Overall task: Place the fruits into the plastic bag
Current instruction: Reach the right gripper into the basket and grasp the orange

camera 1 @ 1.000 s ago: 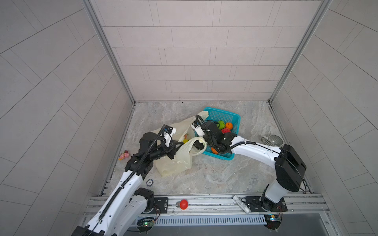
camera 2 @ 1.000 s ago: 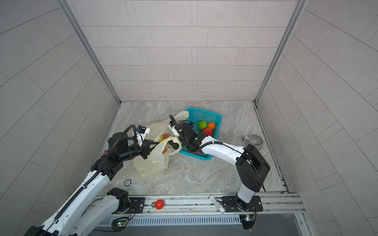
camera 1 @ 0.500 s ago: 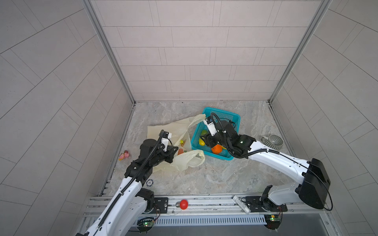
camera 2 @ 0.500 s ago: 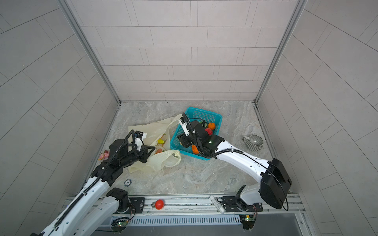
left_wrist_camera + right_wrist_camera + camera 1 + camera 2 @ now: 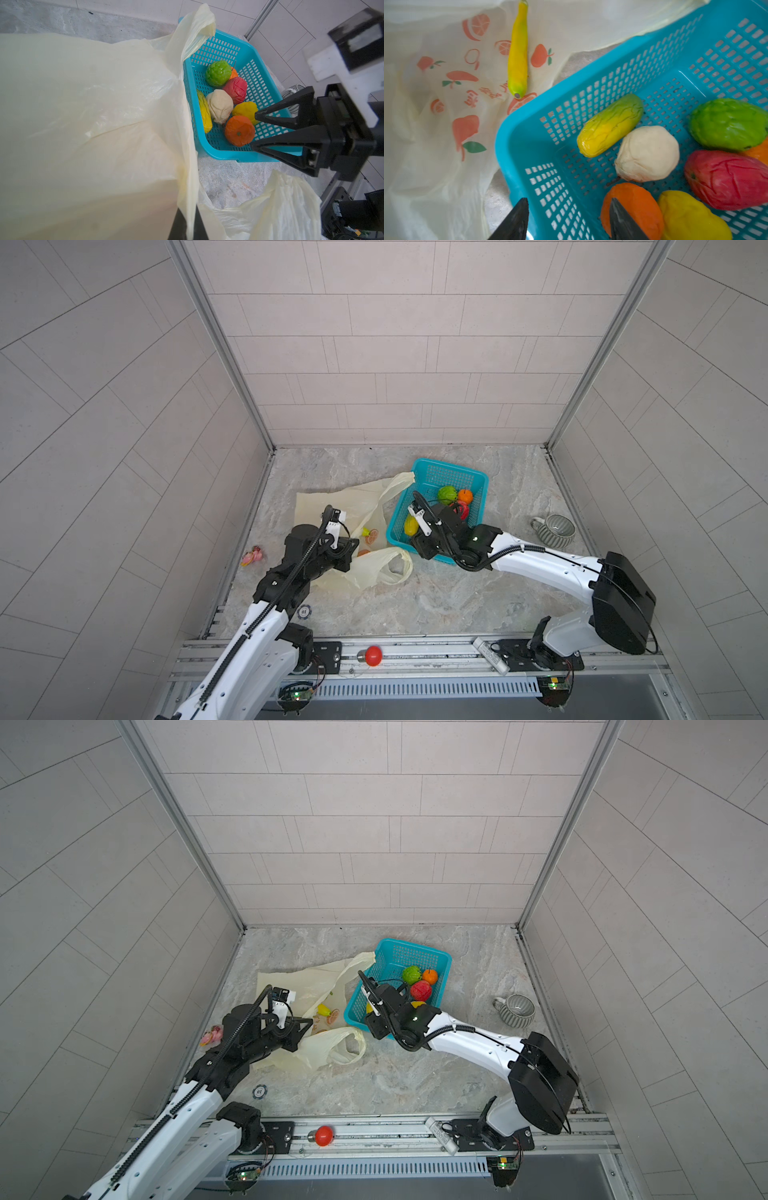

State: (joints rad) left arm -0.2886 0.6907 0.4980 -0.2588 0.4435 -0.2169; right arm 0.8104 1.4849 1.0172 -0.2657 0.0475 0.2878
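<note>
The cream plastic bag [image 5: 332, 506] [image 5: 299, 986] lies slumped left of the teal basket [image 5: 449, 472]. My left gripper [image 5: 190, 218] [image 5: 351, 549] is shut on the bag's edge and holds it up. A yellow banana [image 5: 518, 54] lies on the bag's printed sheet [image 5: 436, 124]. In the basket [image 5: 218, 153] are several fruits: green [image 5: 218, 72], red [image 5: 235, 92], beige [image 5: 220, 106], a yellow-green oblong [image 5: 204, 112], yellow [image 5: 245, 110] and orange [image 5: 239, 131]. My right gripper [image 5: 569, 207] [image 5: 253, 131] is open and holds nothing. It hangs over the basket's near wall, one finger right by the orange fruit [image 5: 633, 207].
A grey striped mug [image 5: 555, 526] stands right of the basket. A small pink toy [image 5: 252, 556] lies by the left wall. A round disc [image 5: 304, 610] lies near the front edge, with a red button [image 5: 372, 655] on the rail.
My right gripper has drawn back from the bag's mouth to the basket. My left gripper has come down with the bag's edge, and the bag has sagged flatter.
</note>
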